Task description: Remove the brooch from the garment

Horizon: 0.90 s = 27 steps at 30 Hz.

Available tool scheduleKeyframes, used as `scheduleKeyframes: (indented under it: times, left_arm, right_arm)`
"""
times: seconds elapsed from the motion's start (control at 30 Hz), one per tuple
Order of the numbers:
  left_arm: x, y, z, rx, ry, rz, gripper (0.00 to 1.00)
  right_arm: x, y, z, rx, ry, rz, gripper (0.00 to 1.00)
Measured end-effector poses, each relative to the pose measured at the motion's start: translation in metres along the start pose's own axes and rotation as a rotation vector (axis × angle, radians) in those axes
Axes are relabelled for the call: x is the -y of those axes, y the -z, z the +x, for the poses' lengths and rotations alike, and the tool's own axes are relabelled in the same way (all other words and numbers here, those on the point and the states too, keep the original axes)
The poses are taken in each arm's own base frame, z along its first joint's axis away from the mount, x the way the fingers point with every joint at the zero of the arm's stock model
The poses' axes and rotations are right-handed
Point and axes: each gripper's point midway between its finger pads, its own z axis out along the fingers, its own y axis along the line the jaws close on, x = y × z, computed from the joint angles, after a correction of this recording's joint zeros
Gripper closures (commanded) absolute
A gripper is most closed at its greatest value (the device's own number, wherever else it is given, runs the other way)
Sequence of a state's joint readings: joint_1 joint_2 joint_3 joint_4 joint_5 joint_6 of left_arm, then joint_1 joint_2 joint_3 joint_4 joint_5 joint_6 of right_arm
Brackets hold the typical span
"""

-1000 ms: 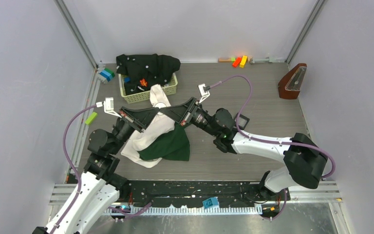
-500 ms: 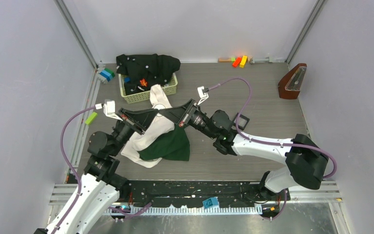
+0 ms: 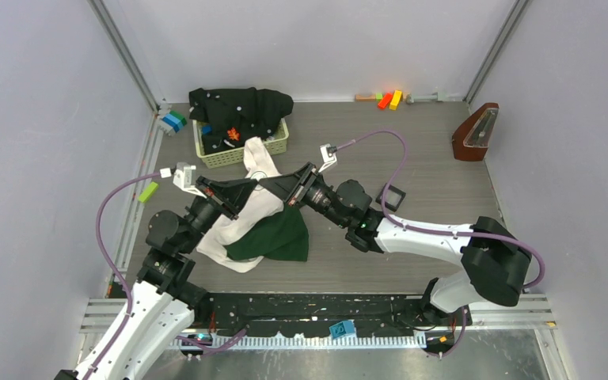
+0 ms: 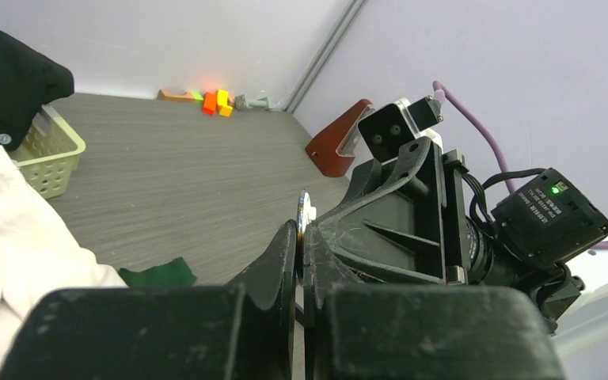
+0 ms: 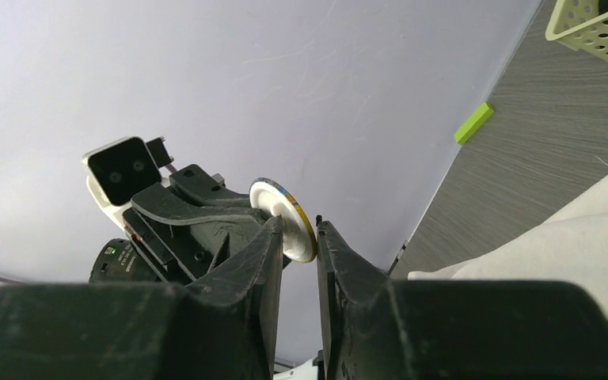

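Right wrist: brooch [image 5: 285,228], rim markings illegible

Garment [image 3: 237,229] lies on table [image 3: 435,174], before the basket [image 3: 222,158].

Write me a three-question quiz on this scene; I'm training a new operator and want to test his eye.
1. True or false: the brooch is pinned to the cream and green garment.
2. Where does the black garment lie? A. on the basket B. beside the colored blocks C. on the brown metronome
3. Which hand's own camera sees the brooch edge-on at its fingertips?

Key: 1. False: it is held up in the air with no cloth on it. 2. A. 3. The left hand.
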<state>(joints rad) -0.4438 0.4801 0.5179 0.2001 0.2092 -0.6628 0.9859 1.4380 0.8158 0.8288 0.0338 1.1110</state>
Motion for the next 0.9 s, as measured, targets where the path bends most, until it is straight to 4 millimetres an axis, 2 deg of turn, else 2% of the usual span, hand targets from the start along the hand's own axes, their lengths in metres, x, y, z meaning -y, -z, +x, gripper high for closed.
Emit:
scheduleKeyframes:
  times: [0.33,0.47,0.53,0.77,0.9]
  left_arm:
    - [-0.008,-0.001,0.006,-0.024,-0.048,-0.023,1.0]
    - [-0.011,-0.001,0.006,-0.02,-0.057,-0.035,1.0]
    - [-0.013,-0.001,0.004,-0.013,-0.057,-0.049,1.0]
    - [-0.016,0.001,0.005,-0.014,-0.059,-0.069,1.0]
    - [-0.018,-0.001,0.009,-0.03,-0.06,-0.071,1.0]
  right_arm:
    - [0.014,-0.002,0.0,0.016,-0.012,0.051,0.7]
    - [0.016,-0.003,-0.002,0.029,-0.013,0.057,0.49]
    - [0.023,-0.001,-0.007,0.054,-0.007,0.075,0.43]
    - [0.07,0.022,-0.015,0.085,0.029,0.174,0.39]
    - [0.077,0.035,-0.028,0.094,0.05,0.208,0.35]
